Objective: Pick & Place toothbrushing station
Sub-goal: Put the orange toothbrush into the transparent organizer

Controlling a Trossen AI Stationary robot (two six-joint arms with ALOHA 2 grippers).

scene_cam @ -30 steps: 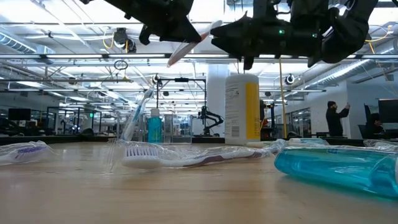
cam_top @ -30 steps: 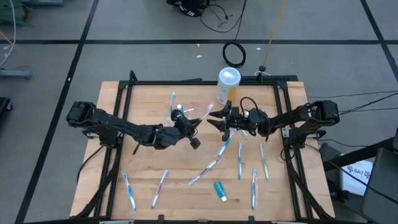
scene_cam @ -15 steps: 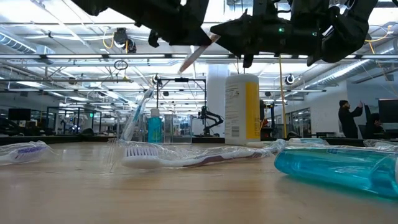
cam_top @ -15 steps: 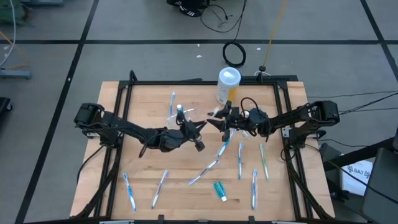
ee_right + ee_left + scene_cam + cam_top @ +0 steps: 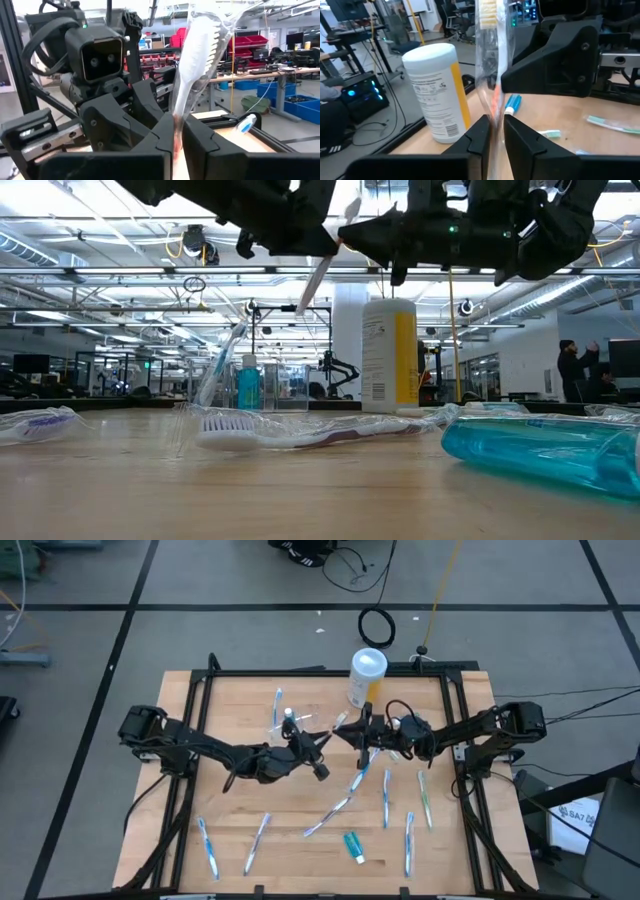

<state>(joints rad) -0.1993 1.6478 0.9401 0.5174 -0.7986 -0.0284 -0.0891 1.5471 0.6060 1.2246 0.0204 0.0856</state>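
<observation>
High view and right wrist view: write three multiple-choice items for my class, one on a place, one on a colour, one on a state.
1. The canister stands:
A. at the table's edge
B. mid-table
C. on the floor
2. Its lid is:
A. red
B. white
C. black
3. The right gripper is:
A. open, empty
B. shut on the toothbrush
C. out of view

Answers: A, it stands by the table's rail. B, its top shows white from above. B, the fingers clamp the wrapped brush.
</observation>
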